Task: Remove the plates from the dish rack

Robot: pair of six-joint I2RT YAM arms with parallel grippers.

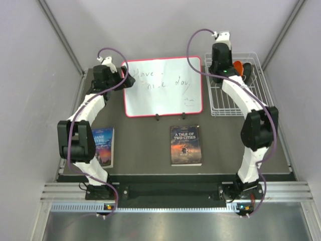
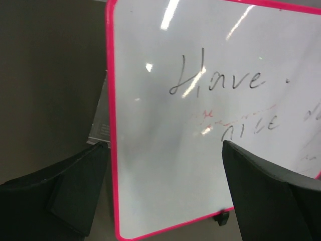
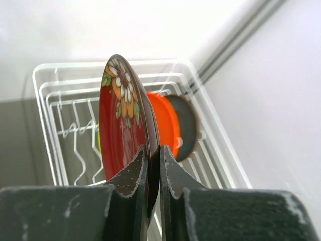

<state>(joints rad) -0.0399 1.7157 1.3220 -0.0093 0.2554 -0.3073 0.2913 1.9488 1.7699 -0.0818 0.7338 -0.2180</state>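
Pinching the red plate [image 3: 123, 125] upright at the rack [image 3: 50, 90], right gripper [image 3: 153, 150] is clamped on its rim; left gripper [image 2: 165, 170], well left, has fingers apart.

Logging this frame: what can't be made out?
1. Top view: right arm covers part of the dish rack; a bit of orange plate and the dark plate beside it show.
2. Right wrist view: dark red plate, clamped in the right pincer, hides nearly all the lime green plate.
3. Top view: left arm overlaps the left book.
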